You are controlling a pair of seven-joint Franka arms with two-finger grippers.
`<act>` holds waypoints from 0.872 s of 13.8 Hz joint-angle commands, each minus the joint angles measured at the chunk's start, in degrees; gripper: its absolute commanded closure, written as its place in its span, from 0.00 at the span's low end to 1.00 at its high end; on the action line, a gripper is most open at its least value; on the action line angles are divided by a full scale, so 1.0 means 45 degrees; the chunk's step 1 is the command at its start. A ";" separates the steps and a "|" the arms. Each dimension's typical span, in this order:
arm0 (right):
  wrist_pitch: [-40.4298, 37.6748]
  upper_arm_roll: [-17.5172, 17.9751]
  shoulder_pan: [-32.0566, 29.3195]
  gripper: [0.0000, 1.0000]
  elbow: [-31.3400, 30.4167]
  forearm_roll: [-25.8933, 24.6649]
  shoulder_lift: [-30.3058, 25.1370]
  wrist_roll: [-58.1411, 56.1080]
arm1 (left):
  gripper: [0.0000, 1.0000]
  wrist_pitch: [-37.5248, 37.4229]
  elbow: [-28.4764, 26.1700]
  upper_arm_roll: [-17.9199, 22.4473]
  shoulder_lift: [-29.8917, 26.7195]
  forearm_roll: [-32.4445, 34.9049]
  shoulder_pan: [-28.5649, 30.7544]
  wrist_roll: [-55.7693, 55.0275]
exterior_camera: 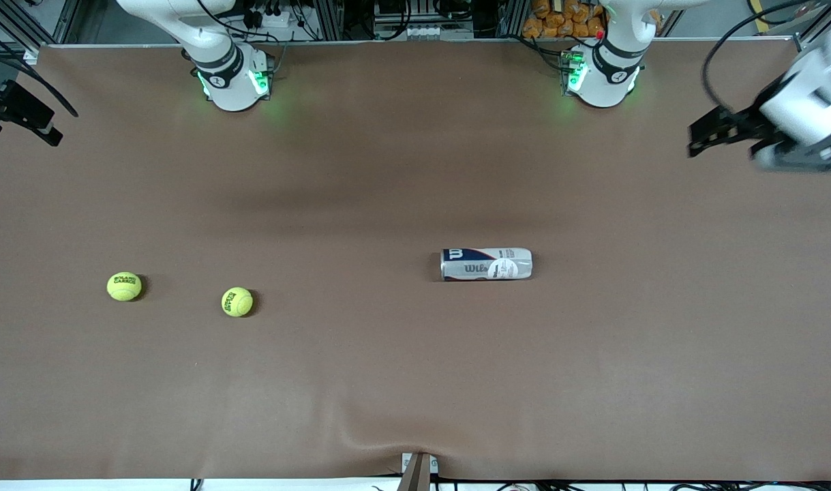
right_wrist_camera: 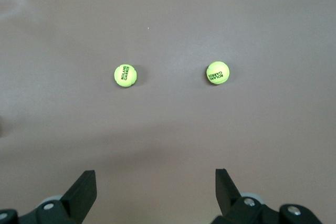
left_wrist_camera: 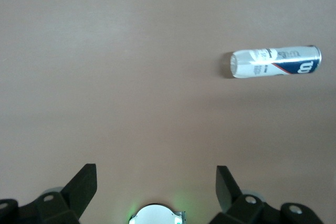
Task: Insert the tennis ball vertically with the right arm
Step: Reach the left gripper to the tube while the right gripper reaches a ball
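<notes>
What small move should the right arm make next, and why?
Probably lower the open right gripper toward the tennis ball nearer the can. Both balls lie loose on the table, nothing is held, and the can lies on its side.

Two yellow-green tennis balls [exterior_camera: 124, 286] [exterior_camera: 237, 301] with dark print, resting apart on the brown table toward the right arm's end. Wilson can [exterior_camera: 487, 264], silver and navy, lying on its side near mid-table, well apart from both.

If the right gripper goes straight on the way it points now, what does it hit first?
Probably just bare brown table cover. The right gripper, fingers open, points at a patch short of both yellow-green tennis balls; depth is unclear.
</notes>
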 commanded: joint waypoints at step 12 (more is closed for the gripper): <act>-0.0146 0.0128 -0.0298 0.00 0.0202 0.0135 0.0346 -0.0125 | 0.00 0.1138 0.2183 -0.0065 0.4656 0.1700 -0.3224 0.1242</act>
